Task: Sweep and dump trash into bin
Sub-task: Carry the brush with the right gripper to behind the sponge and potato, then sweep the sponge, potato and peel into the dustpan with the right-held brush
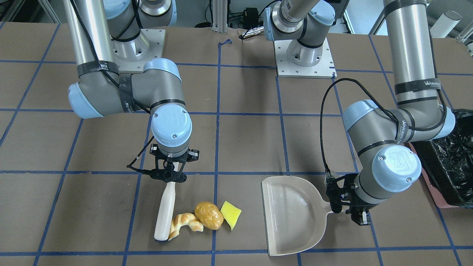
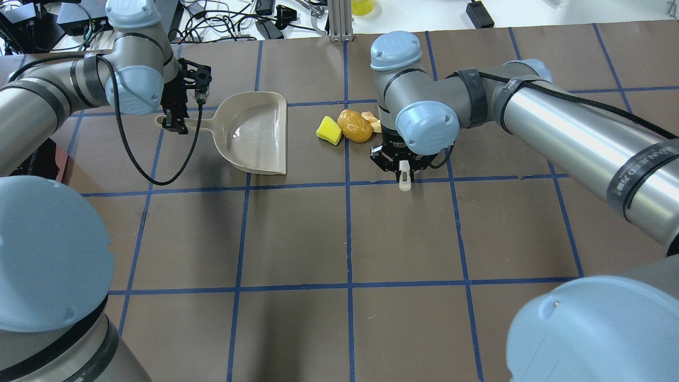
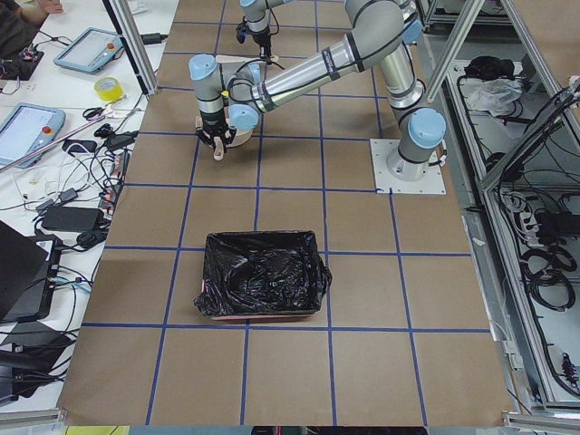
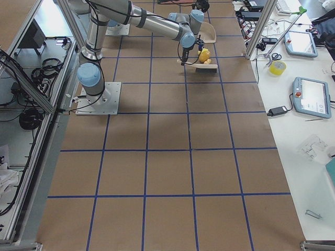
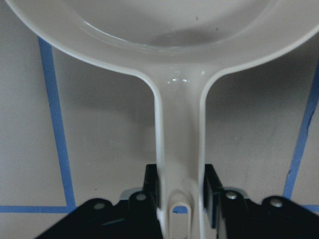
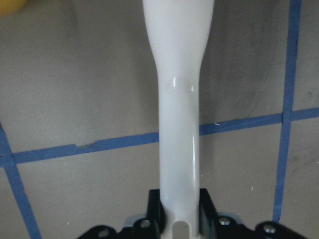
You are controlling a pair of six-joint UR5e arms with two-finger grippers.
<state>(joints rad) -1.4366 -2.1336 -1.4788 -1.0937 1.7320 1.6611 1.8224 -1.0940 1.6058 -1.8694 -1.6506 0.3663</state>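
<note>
The three trash pieces lie in a row on the table: a curved golden pastry [image 1: 183,223], a glossy brown potato-like lump [image 1: 209,215] and a yellow-green wedge [image 1: 231,213]. My right gripper [image 1: 170,173] is shut on the handle of a white brush [image 1: 165,210], which lies right beside the pastry, on the side away from the dustpan. My left gripper [image 1: 345,208] is shut on the handle of the beige dustpan [image 1: 292,218], which rests on the table with its open edge toward the trash, a short gap from the wedge. The pink bin with a black bag [image 1: 449,166] stands beyond the left arm.
The bin [image 3: 263,276] sits about two grid squares from the dustpan along the table. Both arm bases [image 1: 305,59] are bolted at the robot's edge of the table. Cables and tablets lie off the table on the operators' side [image 3: 54,136].
</note>
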